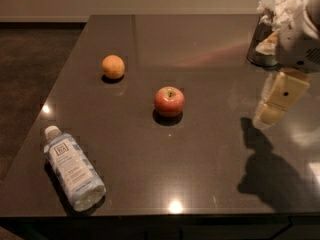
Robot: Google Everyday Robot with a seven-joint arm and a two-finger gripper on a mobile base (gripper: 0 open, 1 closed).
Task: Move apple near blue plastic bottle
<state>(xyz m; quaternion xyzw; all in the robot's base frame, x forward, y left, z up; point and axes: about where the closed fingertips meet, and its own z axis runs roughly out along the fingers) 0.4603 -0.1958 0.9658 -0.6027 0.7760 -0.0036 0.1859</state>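
Note:
The apple (169, 101) is round and red with yellowish patches and stands near the middle of the dark table (200, 44). The blue plastic bottle (72, 168) lies on its side at the front left, with its white cap pointing away and a pale blue-and-white label. My gripper (276, 103) hangs at the right side of the table, above the surface and well to the right of the apple. It holds nothing that I can see. The apple and the bottle lie far apart.
A small orange fruit (113, 66) sits at the back left of the apple. A metal holder with white tissue (272, 14) stands at the back right behind my arm. The table's front edge runs just below the bottle.

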